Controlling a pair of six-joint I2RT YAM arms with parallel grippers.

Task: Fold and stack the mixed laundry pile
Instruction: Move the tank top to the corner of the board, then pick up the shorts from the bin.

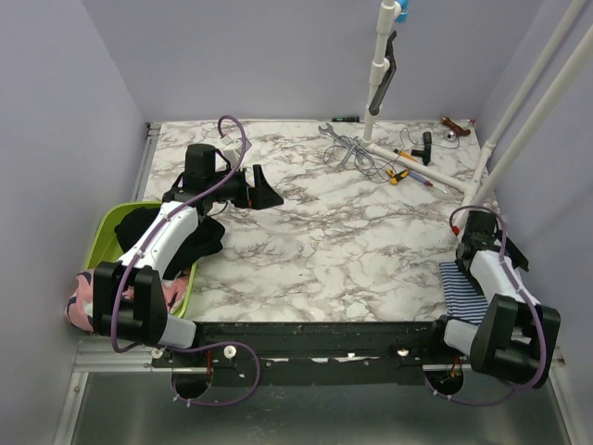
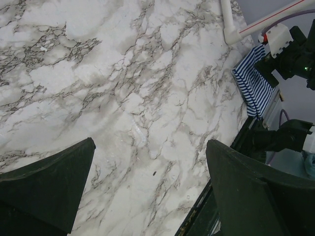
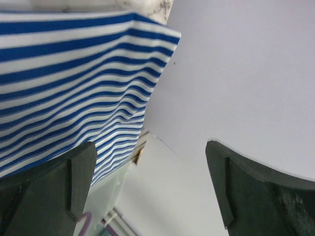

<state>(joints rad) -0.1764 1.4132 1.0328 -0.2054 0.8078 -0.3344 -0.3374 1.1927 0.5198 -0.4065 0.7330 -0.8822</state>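
Laundry a third done: striped piece [image 1: 460,289] looks folded, lying at the desk's right edge by the near corner.
Unfolded in the basin [image 1: 100,236] at the left edge: black garment [image 1: 206,239] and pink garment [image 1: 82,306]; left fingers [image 2: 49,182] and right fingers [image 3: 256,187] spread apart, empty.

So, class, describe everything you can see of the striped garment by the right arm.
The striped garment is soft cloth in narrow navy and white stripes, lying as a slim, flat, gently rippled strip. It sits at the near right corner of the table, its outer edge seemingly reaching past the table edge, partly hidden under the right arm from above. The right tool stands open beside it, gripping nothing.
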